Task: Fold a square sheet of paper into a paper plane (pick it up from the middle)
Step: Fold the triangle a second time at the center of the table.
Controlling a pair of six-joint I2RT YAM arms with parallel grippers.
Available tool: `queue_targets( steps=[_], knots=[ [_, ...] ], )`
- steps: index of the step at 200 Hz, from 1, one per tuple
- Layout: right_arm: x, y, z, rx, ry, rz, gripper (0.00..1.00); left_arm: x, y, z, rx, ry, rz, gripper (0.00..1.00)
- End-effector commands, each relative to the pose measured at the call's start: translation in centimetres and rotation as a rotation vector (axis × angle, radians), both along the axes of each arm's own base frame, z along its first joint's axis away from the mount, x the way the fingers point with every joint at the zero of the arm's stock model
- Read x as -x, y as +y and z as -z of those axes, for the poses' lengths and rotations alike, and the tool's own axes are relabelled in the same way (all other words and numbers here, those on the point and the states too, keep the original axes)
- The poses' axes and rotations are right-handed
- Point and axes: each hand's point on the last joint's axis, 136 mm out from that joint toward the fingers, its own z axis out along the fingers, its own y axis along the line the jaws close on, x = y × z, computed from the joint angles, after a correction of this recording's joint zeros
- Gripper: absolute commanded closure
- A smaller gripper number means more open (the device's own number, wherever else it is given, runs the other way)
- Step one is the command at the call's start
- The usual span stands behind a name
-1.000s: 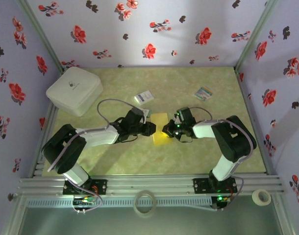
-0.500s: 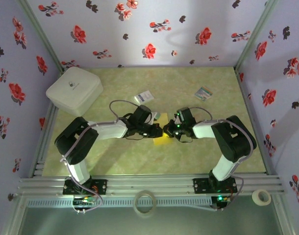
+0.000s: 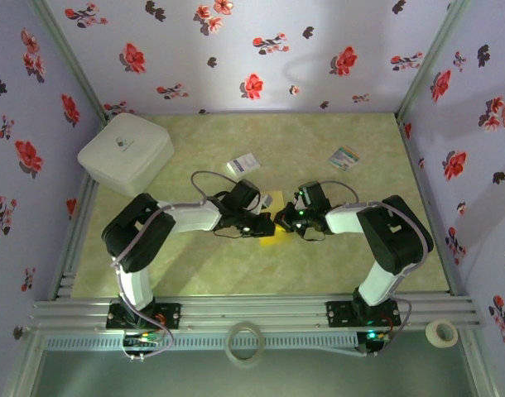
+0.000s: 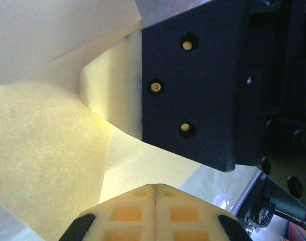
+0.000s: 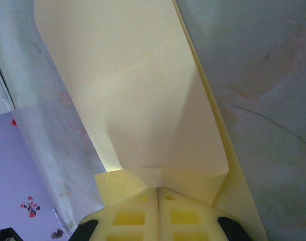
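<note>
Left pincer (image 4: 155, 195) and right pincer (image 5: 157, 194) are both closed tight on the paper (image 5: 133, 90). Pull evenly so the crease runs straight.

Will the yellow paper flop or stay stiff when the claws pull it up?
Probably floppy: the paper bends in a soft curl near the left claw. It looks thin, so likely very light; the shut right claw holds it by one pinched edge. Its creases may keep their shape.
</note>
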Motion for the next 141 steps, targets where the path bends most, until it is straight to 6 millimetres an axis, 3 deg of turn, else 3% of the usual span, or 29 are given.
queue_targets(
  steps=[1, 141],
  knots=[
    [1.1, -1.5, 2.1, 0.080, 0.069, 0.045, 1.00, 0.2, -0.2, 0.6, -0.029, 0.011, 0.020, 1.00],
    [1.2, -1.7, 2.5, 0.096, 0.076, 0.038, 1.00, 1.2, 2.1, 3.2, -0.137, 0.015, 0.031, 1.00]
  ],
)
